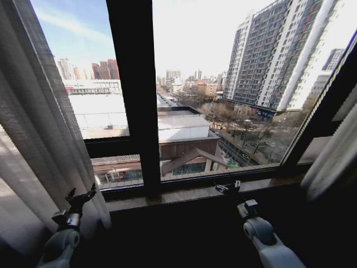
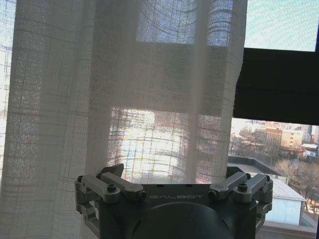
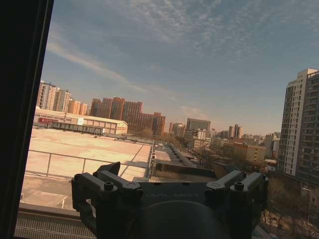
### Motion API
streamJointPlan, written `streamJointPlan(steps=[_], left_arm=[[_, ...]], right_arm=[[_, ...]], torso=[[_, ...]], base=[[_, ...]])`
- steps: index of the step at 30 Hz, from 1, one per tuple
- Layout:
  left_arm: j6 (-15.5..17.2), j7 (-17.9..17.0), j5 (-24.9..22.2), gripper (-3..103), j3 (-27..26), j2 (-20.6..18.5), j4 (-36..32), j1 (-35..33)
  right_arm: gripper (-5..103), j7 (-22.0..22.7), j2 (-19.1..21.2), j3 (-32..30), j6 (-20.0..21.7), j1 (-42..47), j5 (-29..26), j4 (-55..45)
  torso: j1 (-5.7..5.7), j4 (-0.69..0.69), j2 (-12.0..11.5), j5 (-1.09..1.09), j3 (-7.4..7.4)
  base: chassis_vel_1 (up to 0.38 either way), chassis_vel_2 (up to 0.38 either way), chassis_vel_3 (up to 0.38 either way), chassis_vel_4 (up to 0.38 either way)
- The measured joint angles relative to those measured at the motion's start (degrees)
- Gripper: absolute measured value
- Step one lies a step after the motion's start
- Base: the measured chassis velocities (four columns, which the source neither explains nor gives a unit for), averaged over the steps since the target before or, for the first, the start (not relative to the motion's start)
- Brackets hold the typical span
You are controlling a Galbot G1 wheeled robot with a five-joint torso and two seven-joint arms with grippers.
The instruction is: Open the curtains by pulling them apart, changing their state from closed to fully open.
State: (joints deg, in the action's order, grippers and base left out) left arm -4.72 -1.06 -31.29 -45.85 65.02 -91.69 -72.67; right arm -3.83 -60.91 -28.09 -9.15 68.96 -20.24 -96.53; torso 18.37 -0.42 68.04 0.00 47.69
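Standing behind the robot, I see the curtains point(image 1: 39, 128) already drawn well apart: the left panel hangs bunched at the left edge of the window point(image 1: 223, 84), and the right panel point(image 1: 334, 156) is gathered at the far right, with bare glass and the dark frame post point(image 1: 134, 89) between them.

The left end effector point(image 1: 81, 199) sits low, just beside the inner edge of the left panel, its fingers spread wide and holding nothing; from its wrist the sheer weave fills most of the scene right in front of it. The right end effector point(image 1: 228, 188) is raised over the window sill point(image 1: 189, 192) near the middle, well apart from the right panel, and it too looks open and empty.

My judgement is that the job is close to finished. If the left panel needs a last push, the arm should catch the inner pleats low down and sweep sideways along the rail line, not tug downward, since thin fabric slips or snags easily.
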Motion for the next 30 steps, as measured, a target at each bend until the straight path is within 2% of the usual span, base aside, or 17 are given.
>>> streamJointPlan(steps=[30], left_arm=[[0.00, 0.00, 0.00, 100, 0.00, 0.00, 0.00, 0.00]], right_arm=[[100, 0.00, 0.00, 0.00, 0.00, 0.00, 0.00, 0.00]], torso=[[0.00, 0.00, 0.00, 0.00, 0.00]], base=[[0.000, 0.000, 0.000, 0.000]])
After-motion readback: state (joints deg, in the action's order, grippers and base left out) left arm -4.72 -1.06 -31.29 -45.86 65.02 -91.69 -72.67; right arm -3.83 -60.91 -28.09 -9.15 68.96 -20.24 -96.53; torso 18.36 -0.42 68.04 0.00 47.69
